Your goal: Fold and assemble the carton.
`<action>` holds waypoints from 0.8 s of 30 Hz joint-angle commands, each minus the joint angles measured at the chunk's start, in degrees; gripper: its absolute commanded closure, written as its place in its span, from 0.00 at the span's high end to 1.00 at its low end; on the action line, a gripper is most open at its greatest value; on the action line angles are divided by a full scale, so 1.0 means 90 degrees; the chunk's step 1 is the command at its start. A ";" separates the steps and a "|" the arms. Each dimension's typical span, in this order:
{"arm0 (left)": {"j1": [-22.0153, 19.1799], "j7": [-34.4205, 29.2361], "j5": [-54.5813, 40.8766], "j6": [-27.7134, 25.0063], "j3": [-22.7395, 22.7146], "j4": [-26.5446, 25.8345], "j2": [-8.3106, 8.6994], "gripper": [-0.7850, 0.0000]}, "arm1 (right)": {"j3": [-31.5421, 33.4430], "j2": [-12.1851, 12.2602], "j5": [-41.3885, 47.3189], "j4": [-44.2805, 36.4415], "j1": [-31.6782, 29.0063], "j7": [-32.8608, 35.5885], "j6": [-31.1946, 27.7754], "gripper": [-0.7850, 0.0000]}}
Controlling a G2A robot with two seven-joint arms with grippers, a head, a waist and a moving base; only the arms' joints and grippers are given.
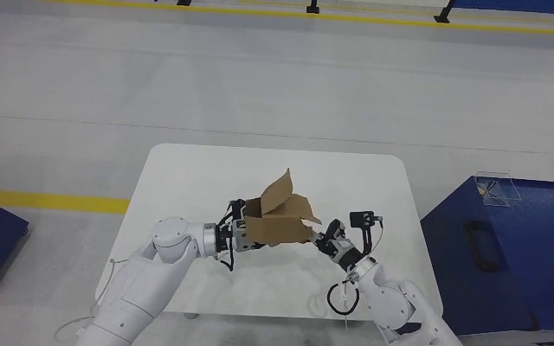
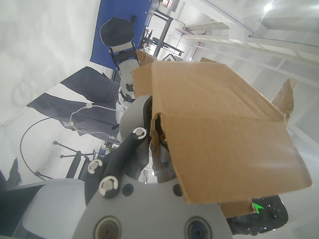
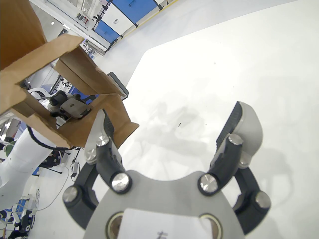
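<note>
Left gripper (image 1: 247,233) clamped on carton (image 1: 279,227) wall. Right gripper (image 3: 172,115) spread wide, empty, carton flap against one finger (image 3: 99,130). Wrist label (image 3: 162,225): print cut off, unreadable.

I'm looking down on a white counter (image 1: 363,182) with rounded corners, its long edges running left to right, standing on a pale grey floor (image 1: 260,78). A yellow floor line (image 1: 61,202) runs up to its left edge. Through the right wrist camera I can pick out a few tiny dark specks (image 3: 179,124) scattered on the smooth top, with soft grey shadows across it.
</note>
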 commanded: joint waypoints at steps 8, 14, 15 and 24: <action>-0.0001 -0.0005 -0.0002 -0.0003 0.0000 0.0001 0.0000 0.00 | 0.0465 0.0040 0.0571 -0.0100 -0.0120 0.0473 -0.0229 1.00; 0.0173 0.0193 -0.0112 -0.0203 -0.0090 -0.0201 -0.0004 0.00 | 0.0346 0.0032 0.0503 0.0060 -0.0104 0.0791 -0.0329 1.00; 0.0179 0.0230 -0.0090 -0.0233 -0.0090 -0.0208 -0.0006 0.00 | 0.0313 0.0030 0.0375 0.0078 -0.0080 0.0767 -0.0334 1.00; 0.0183 0.0298 -0.0055 -0.0322 -0.0066 -0.0145 -0.0038 0.00 | 0.0766 0.0056 0.0718 -0.0252 -0.0331 0.0458 -0.0851 1.00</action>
